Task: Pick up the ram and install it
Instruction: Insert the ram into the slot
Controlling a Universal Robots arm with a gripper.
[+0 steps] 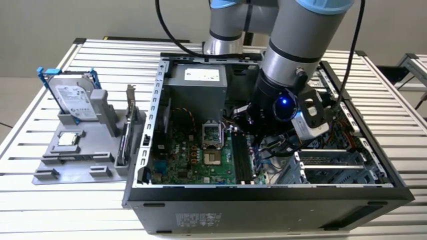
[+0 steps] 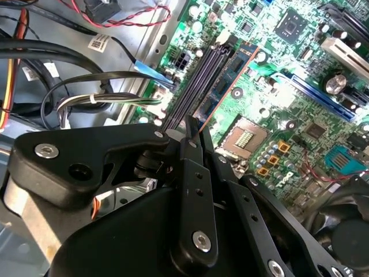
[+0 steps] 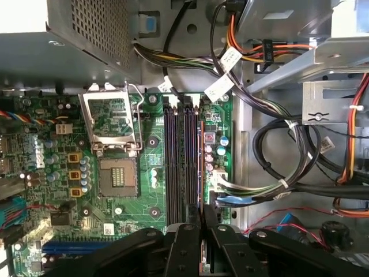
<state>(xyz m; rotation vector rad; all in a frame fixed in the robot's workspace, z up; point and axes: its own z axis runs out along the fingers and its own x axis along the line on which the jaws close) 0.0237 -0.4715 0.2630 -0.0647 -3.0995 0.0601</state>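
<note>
1. Your gripper [image 3: 203, 212] is closed almost completely. In both wrist views only a thin board separates its two black fingers [image 2: 190, 173], so it has hold of the ram [image 3: 200, 164].
2. The ram sticks out on both sides of the fingertips, gripped near its middle. In the first wrist view you see it edge-on, as a narrow line with an orange-brown rim.
3. In the second wrist view the ram [image 2: 226, 82] shows part of one face, with dark chips in a row. It runs along the memory slots.
4. The stick lies parallel to and over the black slots [image 3: 171, 167]. The bundled cables [image 3: 277, 144] are on its side away from the processor socket.
5. You cannot tell from these views whether the ram is pressed into a slot or held just above the board.
6. In the exterior view your arm [image 1: 293, 45] reaches down into the open computer case [image 1: 267, 200], above the memory area of the board.
7. The hard drive [image 1: 70, 97] stands in its blue frame on the grey stand [image 1: 80, 160]. That stand is on the table [image 1: 40, 200] towards the exterior view's left, well apart from the gripper.
</note>
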